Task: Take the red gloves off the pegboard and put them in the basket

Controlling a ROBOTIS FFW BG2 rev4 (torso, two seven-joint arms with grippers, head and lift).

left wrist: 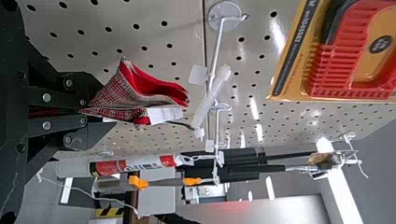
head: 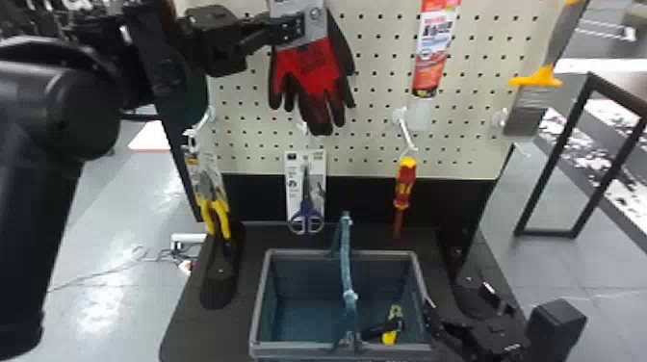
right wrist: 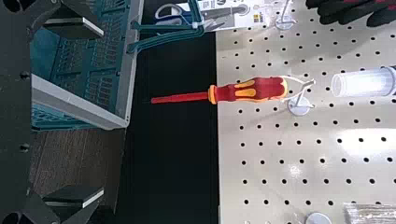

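The red gloves [head: 308,70] hang fingers-down before the pegboard [head: 462,125], their cuff end pinched in the left claw [head: 291,28]; whether a hook bears them too is hard to make out. Below are the scissors [head: 306,202] on a card, then the basket [head: 298,345] on the bench [head: 192,332]. The right claw [head: 458,295], spread wide, is beside the basket's right side.

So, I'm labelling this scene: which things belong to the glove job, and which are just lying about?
For the job:
red gloves, held by left end effector
pegboard
basket

Just about:
scissors
screwdriver
yellow-handled pliers
tube
scraper
yellow item inside the basket
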